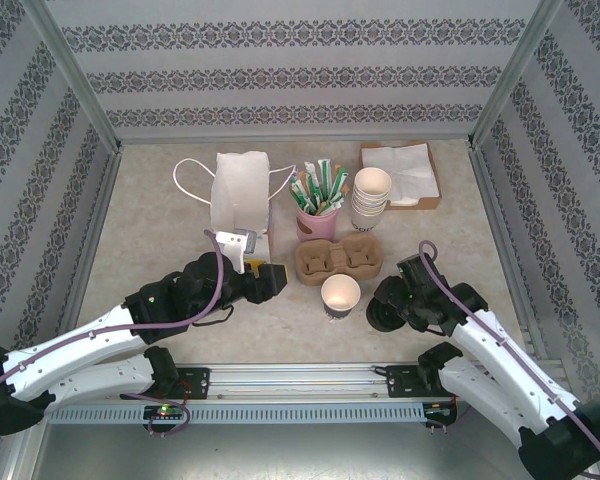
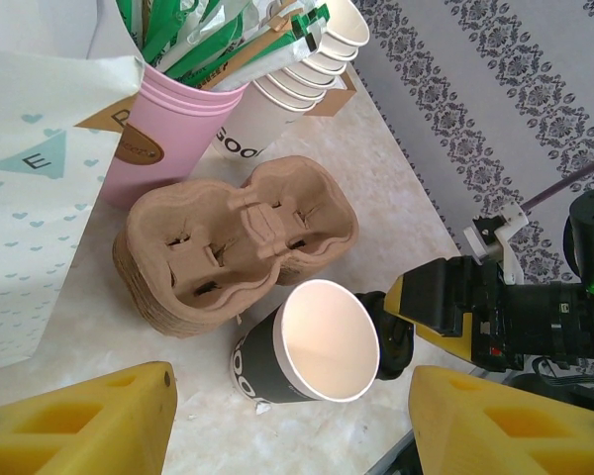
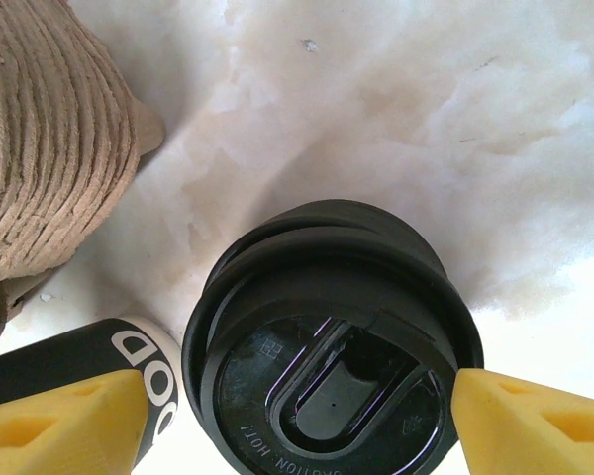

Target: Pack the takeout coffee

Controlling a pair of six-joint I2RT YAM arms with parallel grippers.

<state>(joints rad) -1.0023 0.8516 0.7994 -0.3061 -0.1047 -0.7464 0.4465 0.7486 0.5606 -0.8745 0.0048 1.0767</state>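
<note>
Beige marbled tabletop [image 1: 160,215], walled by grey-and-white patterned panels. Near its middle stands the takeout cup [image 1: 340,293] — a small paper cup with a dark outer wall printed in white letters, a white inside and a rolled white rim. It carries no lid; its mouth is open and the inside looks empty. It sits just in front of a brown cardboard carrier [image 1: 340,257], between the two grippers.

The left gripper [image 1: 276,280] hovers to the cup's left, its yellow fingers [image 2: 79,421] spread wide, with nothing held and nothing touched. The right gripper [image 3: 299,396] is low at the cup's right, jaws spread around black lids [image 3: 327,327] that lie on the table just beside the cup. One yellow finger [image 3: 535,426] sits against the lids' rim; the other stands apart from them, beside the cup's dark wall.

How many lids are nested is hard to tell — at least two edges show. The cup's lettering is cut off, reading "ood". Behind the carrier stand a pink cup [image 1: 318,222] stuffed with packets, a stack of cream cups [image 1: 370,200] and a white paper bag [image 1: 238,185], its lower edge hidden by the left arm.
</note>
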